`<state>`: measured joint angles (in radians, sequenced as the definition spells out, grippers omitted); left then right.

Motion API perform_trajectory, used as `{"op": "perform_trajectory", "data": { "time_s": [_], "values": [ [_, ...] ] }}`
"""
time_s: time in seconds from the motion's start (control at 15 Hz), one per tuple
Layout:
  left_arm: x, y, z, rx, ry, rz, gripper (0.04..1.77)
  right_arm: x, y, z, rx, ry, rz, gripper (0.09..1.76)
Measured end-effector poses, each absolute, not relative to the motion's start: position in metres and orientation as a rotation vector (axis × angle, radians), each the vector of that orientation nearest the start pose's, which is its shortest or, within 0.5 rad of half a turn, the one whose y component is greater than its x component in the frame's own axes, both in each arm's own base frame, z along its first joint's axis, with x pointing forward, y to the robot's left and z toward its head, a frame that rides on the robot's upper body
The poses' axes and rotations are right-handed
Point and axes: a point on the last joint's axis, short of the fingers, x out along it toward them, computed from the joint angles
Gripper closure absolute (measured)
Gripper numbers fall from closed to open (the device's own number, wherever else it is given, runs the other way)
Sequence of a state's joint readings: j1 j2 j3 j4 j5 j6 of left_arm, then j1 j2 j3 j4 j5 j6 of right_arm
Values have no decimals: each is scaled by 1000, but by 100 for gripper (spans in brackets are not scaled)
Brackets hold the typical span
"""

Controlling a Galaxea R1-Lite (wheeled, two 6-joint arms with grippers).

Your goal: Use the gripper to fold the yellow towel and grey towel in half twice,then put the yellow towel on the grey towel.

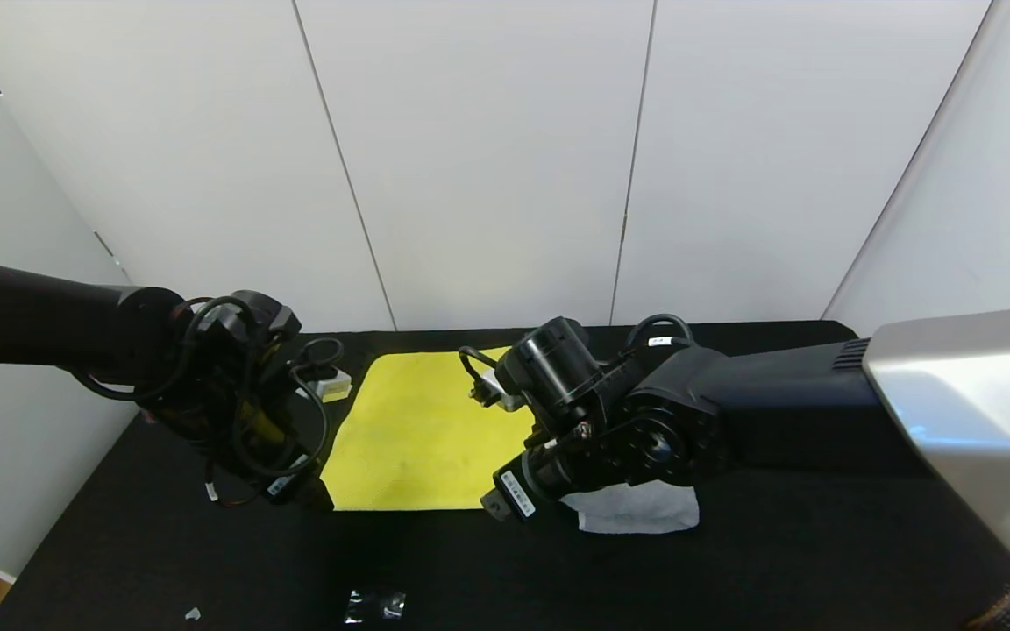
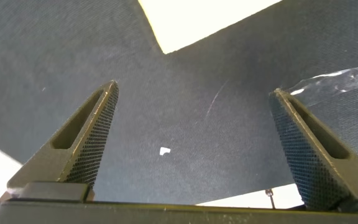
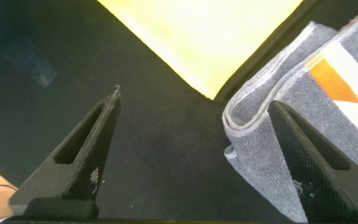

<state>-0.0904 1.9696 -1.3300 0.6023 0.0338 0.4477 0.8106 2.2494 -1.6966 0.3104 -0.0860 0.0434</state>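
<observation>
The yellow towel (image 1: 422, 429) lies flat and spread open in the middle of the black table (image 1: 821, 543). Its corner also shows in the left wrist view (image 2: 197, 18) and in the right wrist view (image 3: 204, 31). The grey towel (image 1: 636, 508) lies folded, mostly hidden under my right arm, just right of the yellow towel's near right corner. In the right wrist view the grey towel (image 3: 260, 137) shows layered edges and orange patches. My left gripper (image 2: 195, 89) is open and empty above bare table by the yellow towel's near left corner. My right gripper (image 3: 194, 98) is open, one finger over the grey towel.
A scrap of clear plastic (image 1: 375, 605) and a white fleck (image 1: 193, 613) lie near the table's front edge; the scrap also shows in the left wrist view (image 2: 328, 84). The small white box with a cable (image 1: 330, 383) is the camera on my left arm. White wall panels stand behind.
</observation>
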Motion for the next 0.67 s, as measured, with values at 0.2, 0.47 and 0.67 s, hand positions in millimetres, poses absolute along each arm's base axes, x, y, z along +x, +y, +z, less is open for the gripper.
{"op": "perform_trajectory", "data": {
  "time_s": [0.2, 0.47, 0.67],
  "values": [
    [335, -30, 131, 467, 1219, -350, 9, 309, 322, 119, -350, 824, 658, 14],
    [337, -32, 126, 471, 1235, -361, 9, 310, 324, 111, -358, 841, 657, 14],
    [339, -34, 124, 478, 1232, -366, 9, 309, 327, 103, -369, 857, 661, 14]
  ]
}}
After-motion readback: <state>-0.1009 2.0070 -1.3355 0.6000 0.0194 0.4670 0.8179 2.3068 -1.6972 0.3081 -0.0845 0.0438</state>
